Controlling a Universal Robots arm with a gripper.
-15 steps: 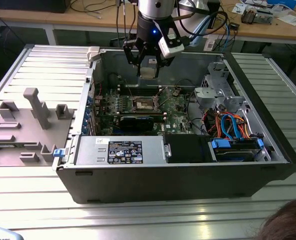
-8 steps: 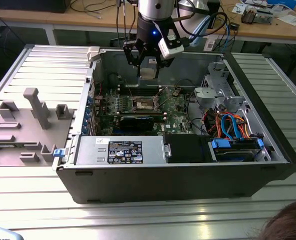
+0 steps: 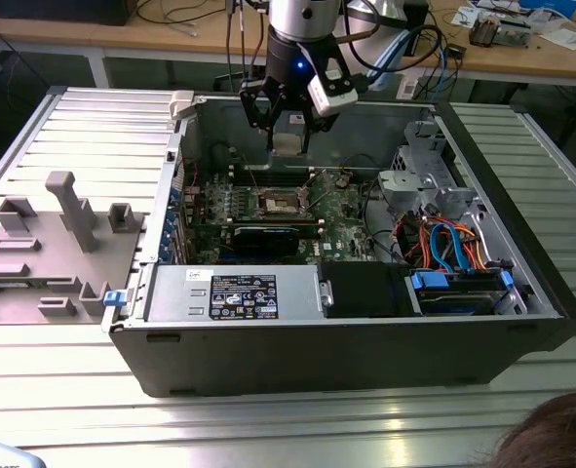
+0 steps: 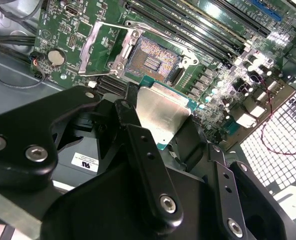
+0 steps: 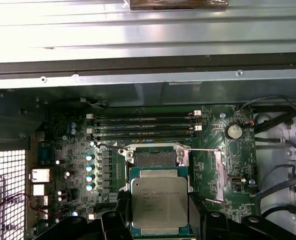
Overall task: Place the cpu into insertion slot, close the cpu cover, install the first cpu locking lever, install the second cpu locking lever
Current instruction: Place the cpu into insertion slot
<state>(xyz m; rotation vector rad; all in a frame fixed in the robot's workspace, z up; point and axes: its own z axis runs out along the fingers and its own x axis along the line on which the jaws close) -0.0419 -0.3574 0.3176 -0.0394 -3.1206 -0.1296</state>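
The gripper (image 4: 160, 127) pinches the cpu (image 5: 159, 200) by its edges, holding it flat, apart from and above the green board (image 5: 213, 117), while just beyond it the insertion slot (image 4: 153, 60) lies uncovered and the cpu cover (image 4: 85, 46) seems swung open alongside.

The gripper (image 3: 288, 139) clasped the cpu (image 3: 286, 146) above the open case (image 3: 365, 351), the insertion slot (image 3: 282, 203) lying beneath it.

A ribbed metal table (image 3: 268, 429) spans the lower frame, glare across its slats. A wooden desk (image 3: 541, 60) with cables (image 3: 171, 15) and papers (image 3: 570, 37) runs along the top edge.
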